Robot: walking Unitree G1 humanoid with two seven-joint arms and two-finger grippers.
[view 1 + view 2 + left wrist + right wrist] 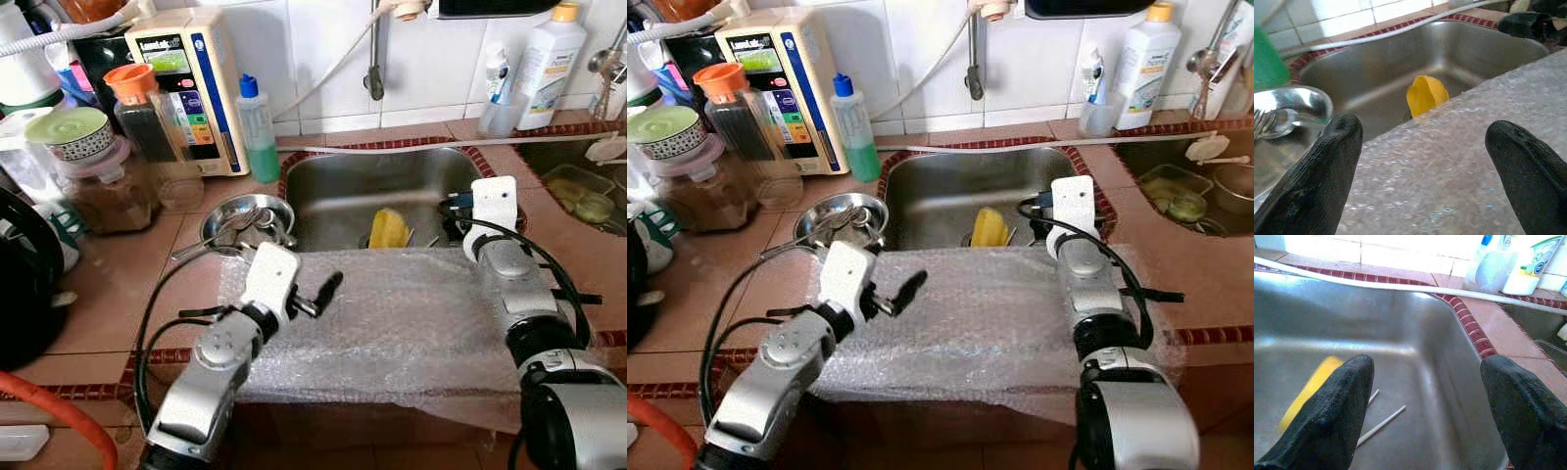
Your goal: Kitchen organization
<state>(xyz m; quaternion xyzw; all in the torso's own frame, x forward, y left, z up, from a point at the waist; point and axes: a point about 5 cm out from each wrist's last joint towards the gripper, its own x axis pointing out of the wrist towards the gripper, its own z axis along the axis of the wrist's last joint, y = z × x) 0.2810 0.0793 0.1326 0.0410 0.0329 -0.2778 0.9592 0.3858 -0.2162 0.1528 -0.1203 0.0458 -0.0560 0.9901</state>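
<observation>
Stainless steel catches the light in the sink [333, 196], where a yellow object [388, 229] (a sponge or cup, hard to say which) stands near the front wall with a couple of thin sticks [1382, 423] lying on the basin floor beside it. A sheet of bubble wrap [392, 323] is spread over the counter's front edge, covering the near rim of the sink. The left gripper [315, 297] hovers just above the wrap at about nine o'clock from its middle, fingers spread apart and holding nothing. The right gripper [1425, 406] reaches over the wrap's far edge at roughly one o'clock, poised above the basin with its fingers wide and empty too. At nine o'clock from the sink sits a small steel bowl [247, 221] with cutlery in it, and beyond that jars [103, 181], a green bottle [257, 132] and a water purifier [191, 88] crowd the tiled counter [118, 284]. As I judge it, the tidying has barely begun: nothing is in hand, the yellow thing and the sticks still wait in the sink, and the counter clutter looks unsorted.
</observation>
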